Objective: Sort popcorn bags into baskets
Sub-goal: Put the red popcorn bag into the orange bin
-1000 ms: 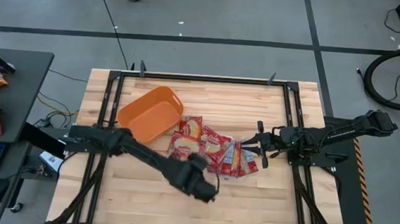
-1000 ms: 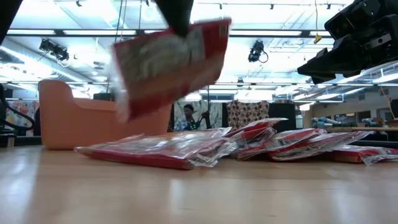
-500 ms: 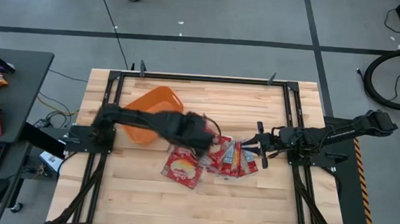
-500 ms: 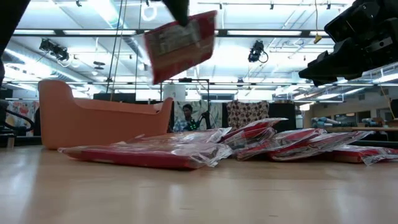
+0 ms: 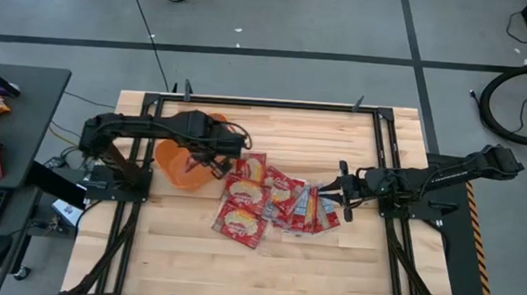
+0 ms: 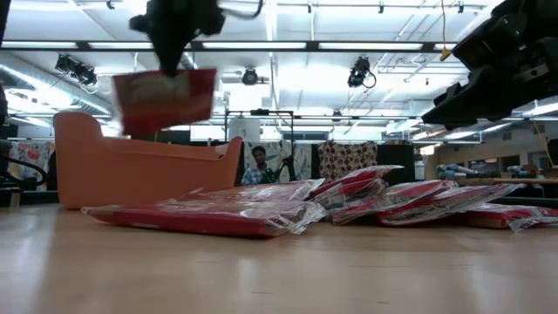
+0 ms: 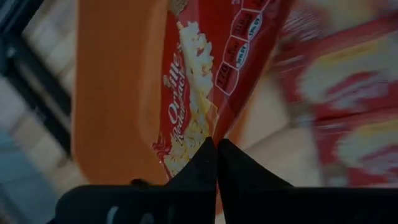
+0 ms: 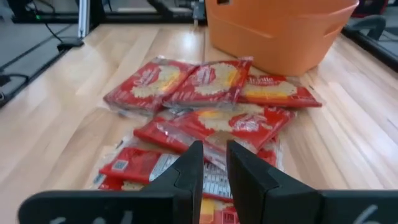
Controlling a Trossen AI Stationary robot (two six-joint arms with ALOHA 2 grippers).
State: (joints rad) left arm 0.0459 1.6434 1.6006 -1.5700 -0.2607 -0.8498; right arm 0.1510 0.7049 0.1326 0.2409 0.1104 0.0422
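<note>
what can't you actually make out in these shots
- Inside of the orange basket: low view shows only its outer wall; in the high view the left arm covers part of it.
- Held popcorn bag: motion-blurred in the low view, print unreadable; the left gripper is shut on its edge.
- Count of the popcorn bags: overlapping in every view.
- Right gripper: hangs over the pile, holding nothing visible.

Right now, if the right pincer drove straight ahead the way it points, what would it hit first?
The right pincer points at the pile of popcorn bags lying on the table; the nearest bags would probably come first. The orange basket sits beyond them.
</note>
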